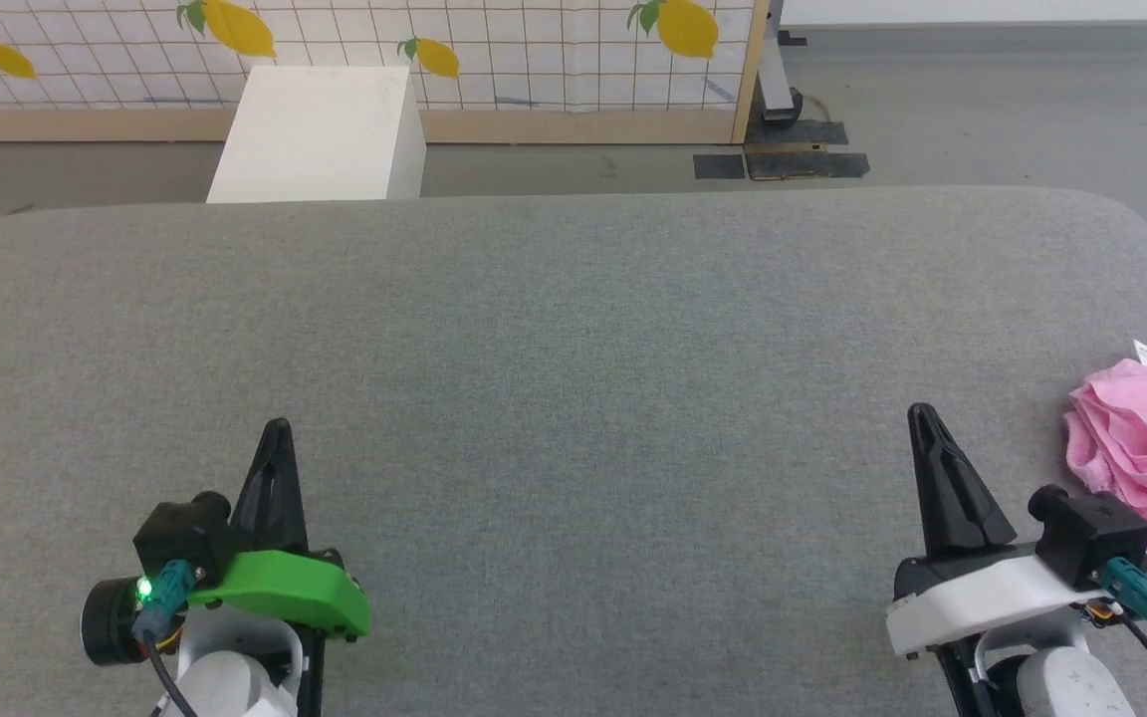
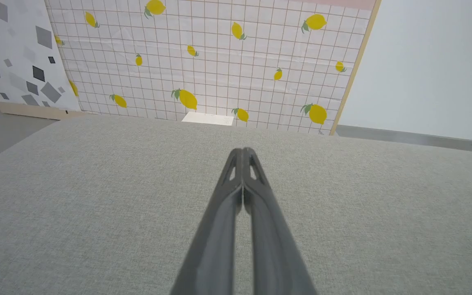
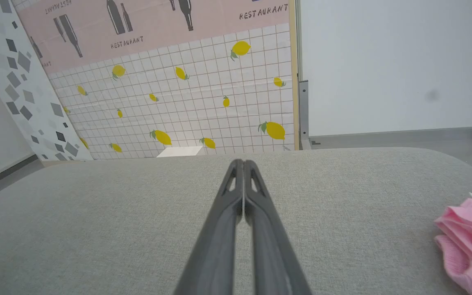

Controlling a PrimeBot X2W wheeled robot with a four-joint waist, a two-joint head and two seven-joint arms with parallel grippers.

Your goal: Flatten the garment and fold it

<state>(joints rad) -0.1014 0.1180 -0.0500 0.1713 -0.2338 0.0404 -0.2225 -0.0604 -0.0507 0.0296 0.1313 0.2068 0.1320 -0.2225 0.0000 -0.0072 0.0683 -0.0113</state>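
The pink garment (image 1: pixel 1143 453) lies crumpled at the right edge of the grey padded table (image 1: pixel 573 329), with a small white label sticking up from its far side. Part of it reaches past the frame edge. The right wrist view catches the garment (image 3: pixel 471 243) at its lower right. My right gripper (image 1: pixel 922 413) is shut and holds nothing, a short way left of the garment and apart from it. My left gripper (image 1: pixel 278 428) is shut and empty too, at the lower left over bare table. Both pairs of dark fingers press tip to tip in the wrist views (image 2: pixel 242 152) (image 3: pixel 242 163).
A white box (image 1: pixel 320 134) stands on the floor just beyond the table's far edge. Behind it runs a lemon-patterned tiled panel (image 1: pixel 494 50) with a wooden frame. The table's corners are rounded, and its right edge is close to the garment.
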